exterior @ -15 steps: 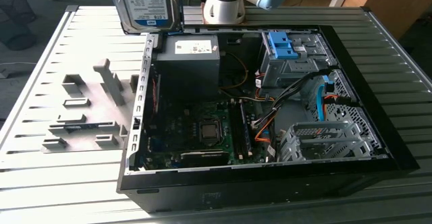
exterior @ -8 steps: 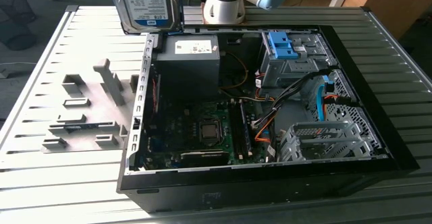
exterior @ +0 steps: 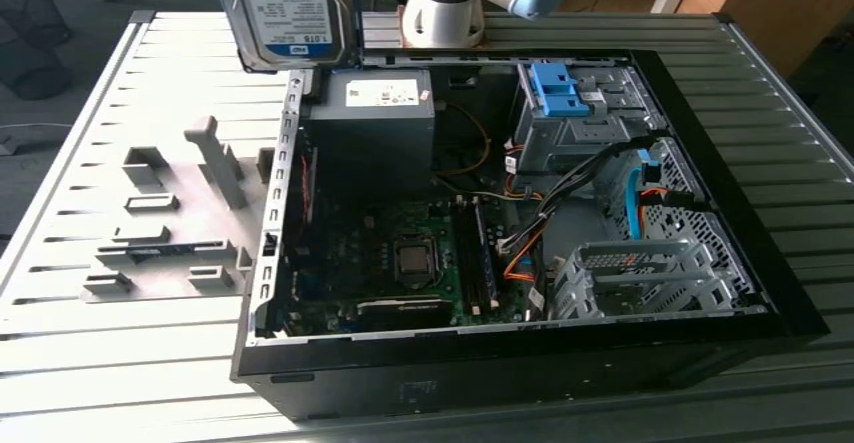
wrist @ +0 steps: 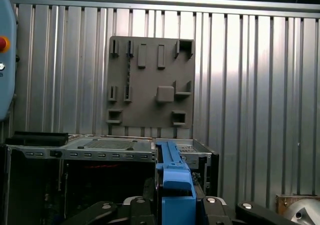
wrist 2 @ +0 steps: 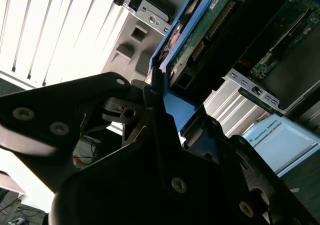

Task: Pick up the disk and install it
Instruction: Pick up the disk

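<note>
Black gripper (wrist: 175, 206) jaws closed on the blue-framed silver disk (exterior: 296, 13). Disk held upright, aloft over the far corner of the open black computer case (exterior: 534, 373). White-and-blue arm (exterior: 447, 8) stands behind the case.

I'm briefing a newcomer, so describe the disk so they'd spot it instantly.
Find the open black computer case on the slatted table. Above its far corner at the exterior view's left hangs the disk. Unlike the bare blue bracket inside, it carries a white-and-blue label.
</note>
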Robot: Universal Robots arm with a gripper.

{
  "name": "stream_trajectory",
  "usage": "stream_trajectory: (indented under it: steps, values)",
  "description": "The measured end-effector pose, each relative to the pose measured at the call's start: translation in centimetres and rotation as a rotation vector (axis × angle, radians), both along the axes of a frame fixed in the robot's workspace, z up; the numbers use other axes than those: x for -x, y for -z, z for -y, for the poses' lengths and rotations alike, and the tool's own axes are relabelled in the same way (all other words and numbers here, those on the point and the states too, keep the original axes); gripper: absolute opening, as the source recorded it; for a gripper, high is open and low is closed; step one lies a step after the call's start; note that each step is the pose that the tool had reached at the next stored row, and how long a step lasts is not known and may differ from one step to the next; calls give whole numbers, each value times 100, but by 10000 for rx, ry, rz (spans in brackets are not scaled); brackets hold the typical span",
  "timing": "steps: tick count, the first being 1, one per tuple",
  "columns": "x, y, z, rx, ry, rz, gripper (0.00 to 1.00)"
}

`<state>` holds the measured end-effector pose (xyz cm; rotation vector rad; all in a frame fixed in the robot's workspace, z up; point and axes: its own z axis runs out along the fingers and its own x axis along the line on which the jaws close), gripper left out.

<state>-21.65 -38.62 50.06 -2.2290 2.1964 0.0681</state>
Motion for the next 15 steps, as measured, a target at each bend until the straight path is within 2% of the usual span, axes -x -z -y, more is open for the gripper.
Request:
stream_trajectory:
  steps: [5,15]
  values:
    - [-8,0,10,1,-1,-1,37]
    - [-99,0,10,0,1,0,37]
